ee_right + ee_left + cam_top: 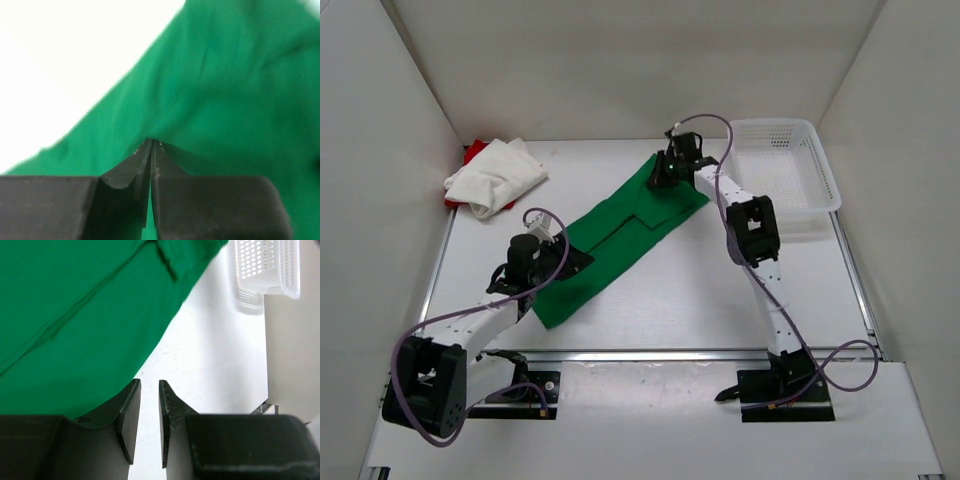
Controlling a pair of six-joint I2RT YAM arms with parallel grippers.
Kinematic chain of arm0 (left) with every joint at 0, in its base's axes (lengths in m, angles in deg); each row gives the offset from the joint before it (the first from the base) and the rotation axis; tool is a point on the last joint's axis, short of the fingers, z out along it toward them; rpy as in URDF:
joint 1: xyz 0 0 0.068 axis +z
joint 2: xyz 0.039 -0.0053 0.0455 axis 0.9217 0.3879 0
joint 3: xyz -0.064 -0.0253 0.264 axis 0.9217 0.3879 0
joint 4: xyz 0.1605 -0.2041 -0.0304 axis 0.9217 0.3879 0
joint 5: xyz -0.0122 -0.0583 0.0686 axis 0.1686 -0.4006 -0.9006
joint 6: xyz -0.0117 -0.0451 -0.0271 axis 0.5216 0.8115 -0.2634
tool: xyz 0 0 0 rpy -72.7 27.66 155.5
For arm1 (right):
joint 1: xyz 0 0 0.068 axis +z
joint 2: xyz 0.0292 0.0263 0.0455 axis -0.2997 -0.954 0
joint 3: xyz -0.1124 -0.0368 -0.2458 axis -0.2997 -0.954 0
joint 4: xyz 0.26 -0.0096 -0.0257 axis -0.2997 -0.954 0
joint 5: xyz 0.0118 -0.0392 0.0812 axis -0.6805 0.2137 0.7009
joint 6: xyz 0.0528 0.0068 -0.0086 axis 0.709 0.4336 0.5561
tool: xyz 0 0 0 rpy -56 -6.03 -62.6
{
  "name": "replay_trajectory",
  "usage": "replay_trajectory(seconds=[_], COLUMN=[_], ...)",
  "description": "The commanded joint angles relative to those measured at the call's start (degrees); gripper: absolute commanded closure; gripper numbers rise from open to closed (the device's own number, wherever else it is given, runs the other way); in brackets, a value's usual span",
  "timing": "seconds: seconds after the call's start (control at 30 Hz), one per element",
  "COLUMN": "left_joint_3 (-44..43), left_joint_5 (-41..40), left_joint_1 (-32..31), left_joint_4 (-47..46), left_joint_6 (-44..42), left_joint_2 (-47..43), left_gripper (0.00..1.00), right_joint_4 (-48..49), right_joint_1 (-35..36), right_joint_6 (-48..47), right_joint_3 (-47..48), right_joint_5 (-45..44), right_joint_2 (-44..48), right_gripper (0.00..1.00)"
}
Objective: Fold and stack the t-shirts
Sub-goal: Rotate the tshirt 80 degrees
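The green t-shirt [610, 240] lies as a long folded strip, slanting from near left to far right across the table. My right gripper [658, 178] is at its far end and is shut on the green cloth [225, 90], whose fabric bunches at the right gripper's [152, 142] tips. My left gripper [578, 262] sits at the strip's near-left edge. In the left wrist view the left gripper [150, 386] stands open by a narrow gap, with only bare table between the fingers and the green t-shirt [75, 315] just to their left. An off-white t-shirt [498, 175] lies crumpled on a red t-shirt [472, 153] at the far left.
A white plastic mesh basket [815, 165] stands at the far right, close behind the right arm's elbow, and its corner [265, 270] shows in the left wrist view. White walls enclose the table on three sides.
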Motion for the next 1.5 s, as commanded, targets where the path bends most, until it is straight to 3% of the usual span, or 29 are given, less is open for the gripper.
replay_trajectory(seconds=[0.0,0.03,0.07,0.1,0.27,0.37,0.43,0.53,0.67,0.73,0.8,0.97,1.07,1.13,1.23,1.4,1.47], left_joint_3=[-2.11,-2.65,-3.00,-3.70,-6.16,-8.63,-8.54,-8.37,-7.32,-6.18,-6.26,-5.91,-5.47,-5.64,-7.05,-6.43,-6.43], left_joint_5=[1.63,2.42,3.47,4.26,6.03,3.05,1.38,2.24,3.56,3.31,3.30,3.04,2.43,2.69,2.42,1.37,1.63], left_joint_1=[-0.46,-0.81,-1.51,-2.30,-4.94,-5.56,-4.51,-3.72,-5.21,-6.52,-6.88,-6.44,-6.26,-6.35,-6.79,-6.87,-7.31], left_joint_4=[2.14,2.32,2.23,2.06,3.37,8.38,9.96,12.07,11.38,10.76,9.97,9.70,9.44,9.96,11.72,10.76,10.85], left_joint_6=[-2.33,-2.86,-2.86,-2.86,-6.01,-8.39,-9.45,-9.98,-9.63,-9.02,-8.66,-8.23,-8.31,-8.57,-9.36,-8.84,-9.36], left_joint_2=[0.19,1.32,2.55,2.91,2.92,0.64,-2.00,-1.49,0.71,0.72,0.54,-0.51,-1.48,-0.96,0.19,0.45,1.24], left_gripper=[0.66,0.66,0.66,0.67,0.66,0.75,0.77,0.77,0.78,0.78,0.77,0.77,0.77,0.77,0.77,0.77,0.75], right_joint_4=[-19.41,-22.51,-21.67,-18.97,-21.40,-15.97,-5.82,7.12,17.67,19.72,20.61,27.37,28.78,28.78,27.38,26.32,24.05], right_joint_1=[-2.18,-1.93,-2.45,-2.89,0.10,1.06,1.85,4.14,7.30,8.27,9.50,12.05,13.80,14.42,14.51,10.92,7.06], right_joint_6=[-1.81,-1.72,-2.24,-2.16,-11.64,-11.74,-10.69,-7.09,-2.61,-1.90,-1.80,3.63,6.27,8.21,10.06,8.93,6.47], right_joint_3=[33.28,41.52,41.43,33.77,23.07,8.95,-10.94,-34.43,-52.84,-56.46,-58.32,-60.88,-59.91,-57.64,-53.85,-54.54,-57.16], right_joint_5=[2.93,1.98,4.14,5.38,-2.16,-2.07,-2.51,-2.69,-1.92,-0.33,-0.49,1.34,-1.36,-1.02,-0.14,0.65,1.52], right_joint_2=[-15.54,-18.91,-17.20,-11.44,6.53,18.12,30.39,41.67,46.09,46.09,45.75,40.93,37.06,33.90,29.49,29.31,33.32], right_gripper=[0.97,0.97,0.96,0.96,0.96,0.95,0.93,0.85,0.85,0.85,0.79,0.52,0.48,0.51,0.64,1.00,1.00])
